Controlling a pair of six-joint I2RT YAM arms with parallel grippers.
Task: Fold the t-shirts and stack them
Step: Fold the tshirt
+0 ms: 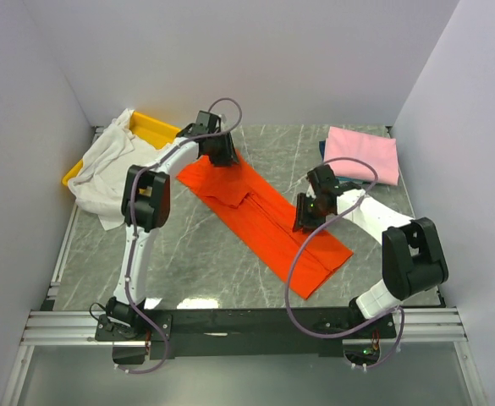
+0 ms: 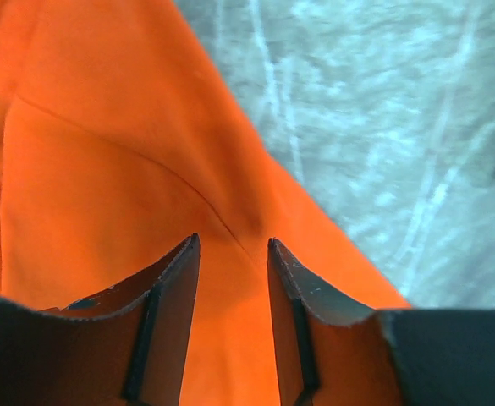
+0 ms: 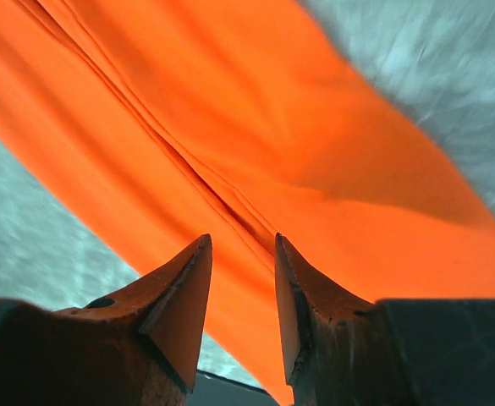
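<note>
Here, both arms are over the orange-red t-shirt [image 1: 264, 216] and neither holds it.

The orange-red t-shirt lies flat on the grey marbled surface [image 1: 188, 245] as a long narrow strip, running from the far left toward the near right. The left gripper [image 1: 223, 156] is over its far left end; its jaws stand apart and only the cloth below shows in the gap. The right gripper [image 1: 305, 222] is above the right edge of the strip near the middle fold, also open and with nothing between its fingers. The pink t-shirt [image 1: 364, 155] lies folded in the far right corner. The white t-shirt [image 1: 103, 169] lies crumpled over the yellow tray [image 1: 154, 127] at the far left.
</note>
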